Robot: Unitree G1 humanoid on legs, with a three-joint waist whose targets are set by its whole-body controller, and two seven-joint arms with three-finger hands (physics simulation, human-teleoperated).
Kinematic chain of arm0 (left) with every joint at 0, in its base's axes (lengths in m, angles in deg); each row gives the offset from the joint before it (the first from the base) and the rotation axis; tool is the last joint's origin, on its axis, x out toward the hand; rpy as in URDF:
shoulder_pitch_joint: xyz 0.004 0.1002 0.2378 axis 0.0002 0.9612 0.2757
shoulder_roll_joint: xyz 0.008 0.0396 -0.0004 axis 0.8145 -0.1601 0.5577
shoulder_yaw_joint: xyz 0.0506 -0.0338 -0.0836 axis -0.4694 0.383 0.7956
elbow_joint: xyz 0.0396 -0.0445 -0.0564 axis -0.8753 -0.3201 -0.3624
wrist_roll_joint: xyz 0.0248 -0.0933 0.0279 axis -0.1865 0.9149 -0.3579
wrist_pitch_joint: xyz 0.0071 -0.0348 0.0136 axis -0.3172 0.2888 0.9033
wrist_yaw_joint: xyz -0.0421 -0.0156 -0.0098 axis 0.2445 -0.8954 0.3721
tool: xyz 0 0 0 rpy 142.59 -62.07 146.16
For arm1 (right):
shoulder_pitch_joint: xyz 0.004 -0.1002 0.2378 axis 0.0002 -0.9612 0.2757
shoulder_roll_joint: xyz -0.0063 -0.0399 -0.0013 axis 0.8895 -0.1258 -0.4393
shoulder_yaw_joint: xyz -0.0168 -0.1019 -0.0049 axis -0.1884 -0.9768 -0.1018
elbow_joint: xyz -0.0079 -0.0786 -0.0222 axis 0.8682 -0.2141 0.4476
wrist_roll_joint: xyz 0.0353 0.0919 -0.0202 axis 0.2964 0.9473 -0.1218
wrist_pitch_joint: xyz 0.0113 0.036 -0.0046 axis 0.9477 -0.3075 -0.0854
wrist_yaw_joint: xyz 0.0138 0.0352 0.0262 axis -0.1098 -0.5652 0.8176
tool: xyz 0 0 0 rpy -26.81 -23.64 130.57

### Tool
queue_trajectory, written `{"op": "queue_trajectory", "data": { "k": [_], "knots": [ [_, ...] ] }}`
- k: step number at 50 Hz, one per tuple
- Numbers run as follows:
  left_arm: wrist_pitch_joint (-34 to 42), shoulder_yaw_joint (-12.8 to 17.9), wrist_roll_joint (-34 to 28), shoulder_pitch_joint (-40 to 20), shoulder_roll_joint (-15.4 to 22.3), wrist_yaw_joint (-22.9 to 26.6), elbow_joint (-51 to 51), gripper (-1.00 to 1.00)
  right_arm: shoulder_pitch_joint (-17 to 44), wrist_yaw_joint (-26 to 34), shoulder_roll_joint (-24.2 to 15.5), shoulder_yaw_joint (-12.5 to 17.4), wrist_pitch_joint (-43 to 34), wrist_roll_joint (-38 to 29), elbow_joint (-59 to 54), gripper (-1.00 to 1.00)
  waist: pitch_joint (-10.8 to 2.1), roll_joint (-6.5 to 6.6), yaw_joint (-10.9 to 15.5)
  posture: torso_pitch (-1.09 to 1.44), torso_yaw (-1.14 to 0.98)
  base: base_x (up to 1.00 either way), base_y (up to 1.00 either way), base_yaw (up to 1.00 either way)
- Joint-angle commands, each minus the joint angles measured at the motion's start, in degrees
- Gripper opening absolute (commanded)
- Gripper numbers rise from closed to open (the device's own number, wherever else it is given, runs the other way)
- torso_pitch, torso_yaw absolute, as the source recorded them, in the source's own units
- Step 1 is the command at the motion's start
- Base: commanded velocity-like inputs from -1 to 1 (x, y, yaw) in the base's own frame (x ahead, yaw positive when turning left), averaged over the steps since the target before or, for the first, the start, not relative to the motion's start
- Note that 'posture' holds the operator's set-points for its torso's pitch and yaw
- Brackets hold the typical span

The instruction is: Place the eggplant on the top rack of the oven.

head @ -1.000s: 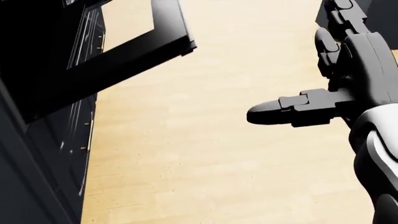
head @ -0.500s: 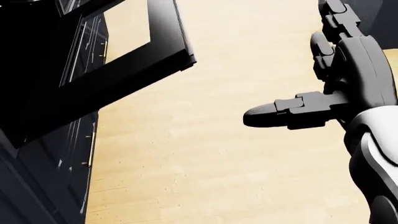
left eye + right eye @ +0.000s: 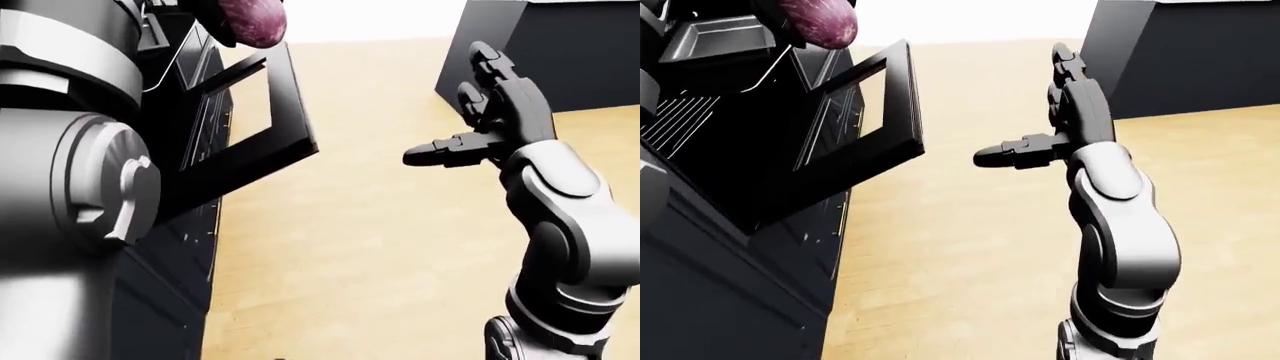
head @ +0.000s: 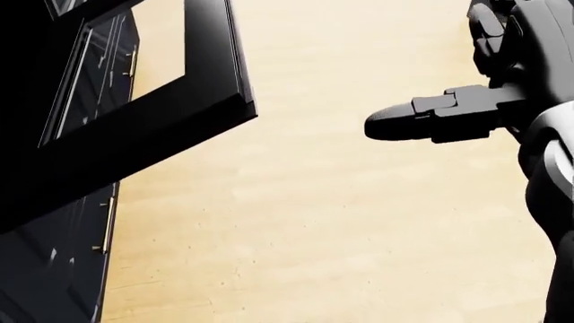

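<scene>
The purple eggplant [image 3: 820, 19] is at the top left of the eye views, above the open black oven door [image 3: 880, 112]. Dark fingers of my left hand [image 3: 775, 15] wrap its left side, and most of the hand is cut off by the top edge. My left arm [image 3: 70, 165] fills the left of the left-eye view. Wire rack bars [image 3: 675, 124] show inside the oven cavity at the far left. My right hand [image 3: 1025, 105] is open and empty over the floor, right of the door, with fingers up and thumb [image 4: 385, 124] pointing left.
A dark cabinet block [image 3: 1180, 52] stands at the top right. Black cabinet fronts with handles [image 4: 108, 222] run down the left below the oven door. Light wood floor [image 3: 970, 255] lies between them.
The head view has shifted: the oven door now sits further left and larger. My right hand has risen in the view, still open.
</scene>
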Motion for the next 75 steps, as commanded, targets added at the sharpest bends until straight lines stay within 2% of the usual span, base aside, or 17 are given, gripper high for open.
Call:
{"op": "queue_trajectory", "data": {
  "k": [1, 2, 10, 19, 20, 26, 29, 31, 33, 43, 46, 48, 58, 62, 64, 72, 75],
  "knots": [
    [0.05, 0.49, 0.51, -2.25, 0.92, -0.98, 2.04, -1.0, 3.56, 0.48, -1.17, 0.19, 1.14, -0.2, 0.14, 1.0, -2.19, 0.23, 0.2, 0.0, 0.0, 0.0, 0.0, 0.0],
    [0.1, 0.54, 0.54, -2.32, 0.93, -0.94, 2.03, -1.0, 5.9, 0.85, -2.29, 0.02, 0.95, -0.37, -1.91, 1.0, -2.73, 1.69, -0.06, 0.0, 0.0, 0.0, 0.0, 0.0],
    [0.12, 0.57, 0.55, -2.35, 0.95, -0.97, 2.05, -1.0, 18.29, 1.62, -3.85, 0.13, 4.86, -0.84, -19.31, 1.0, -3.33, -0.15, -0.24, 0.0, 0.0, 0.0, 0.0, 0.0],
    [0.1, 0.61, 0.65, -2.27, 0.94, -1.01, 2.04, -1.0, 23.27, 1.66, -4.53, -1.09, 8.73, -0.43, -26.89, 1.0, -3.01, -0.64, 0.68, 0.0, 0.0, 0.0, 0.0, 0.0],
    [0.11, 0.6, 0.65, -2.31, 0.95, -0.96, 2.04, -1.0, 23.43, 1.77, -4.6, -1.02, 9.0, -0.36, -27.28, 1.0, -3.88, -0.03, 1.14, 0.0, 0.0, 0.0, 0.0, 0.3],
    [0.26, 0.55, 0.6, -2.63, 0.72, -0.94, 2.03, -1.0, 23.81, 1.97, -5.21, -0.74, 9.7, -0.28, -28.16, 1.0, -3.06, 1.37, 2.12, 0.0, 0.0, 0.0, 0.0, 1.0],
    [0.19, 0.54, 0.6, -2.41, 0.73, -1.0, 2.05, -1.0, 23.32, 1.73, -5.22, -0.58, 9.76, -0.26, -27.81, 1.0, -2.19, -1.11, 1.76, 0.0, 0.0, 0.0, 0.0, 1.0],
    [0.21, 0.59, 0.64, -2.39, 0.83, -1.08, 2.06, -1.0, 23.05, 1.69, -5.45, -1.15, 9.77, -0.71, -27.81, 1.0, -2.51, -5.29, -0.14, 0.0, 0.0, 0.0, 0.0, 0.52],
    [0.2, 0.64, 0.67, -2.48, 1.05, -1.05, 2.04, -1.0, 23.73, 1.95, -5.83, -1.43, 9.59, -1.01, -28.31, 1.0, -1.46, -3.83, 0.38, 0.0, 0.0, 0.0, 0.0, 0.0],
    [0.39, 0.73, 0.62, -2.41, 1.54, -1.06, 2.02, -1.0, 28.74, 3.54, -6.74, -1.77, 11.57, -2.18, -34.14, 1.0, -1.33, -1.91, 0.65, 0.0, 0.0, 0.0, 0.0, 0.0],
    [0.33, 0.74, 0.65, -2.51, 1.54, -1.1, 2.02, -1.0, 29.03, 3.77, -6.8, -1.55, 12.38, -2.36, -34.65, 1.0, -3.51, 1.5, 0.62, 0.0, 0.0, 0.14, 0.0, 0.0],
    [0.37, 0.73, 0.65, -2.54, 1.53, -1.0, 2.07, -1.0, 29.12, 4.01, -6.87, -1.65, 12.32, -2.46, -34.59, 1.0, -1.96, 4.81, 0.04, 0.0, 0.0, 0.39, 0.0, 0.0],
    [0.52, 0.7, 0.65, -2.87, 1.58, -0.81, 2.1, -1.0, 28.08, 3.91, -6.23, -1.37, 11.62, -2.74, -33.09, 1.0, -2.19, 2.11, 0.05, 0.0, 0.0, 0.41, 0.0, 0.0],
    [0.47, 0.73, 0.67, -2.84, 1.7, -0.86, 2.08, -1.0, 28.47, 4.01, -6.25, -1.6, 11.94, -2.93, -33.82, 1.0, -2.48, -0.8, 1.14, 0.0, 0.0, 0.4, 0.0, 0.0],
    [0.47, 0.74, 0.69, -2.82, 1.7, -0.82, 2.08, -1.0, 28.7, 3.97, -6.1, -1.68, 11.97, -3.01, -34.07, 1.0, -3.17, -3.71, 1.71, 0.0, 0.0, 0.41, 0.0, 0.0],
    [0.39, 0.79, 0.74, -2.78, 1.86, -0.85, 2.06, -1.0, 28.71, 3.62, -5.75, -1.52, 12.4, -3.4, -34.34, 1.0, -2.39, -2.41, 1.44, 0.0, 0.0, 0.28, 0.0, 0.0],
    [0.38, 0.76, 0.67, -2.86, 2.18, -0.72, 2.1, -1.0, 29.21, 3.54, -5.5, -1.55, 12.47, -3.26, -34.44, 1.0, -0.97, -1.97, 1.26, 0.0, 0.0, 0.0, 0.0, 0.0]
  ]
}}
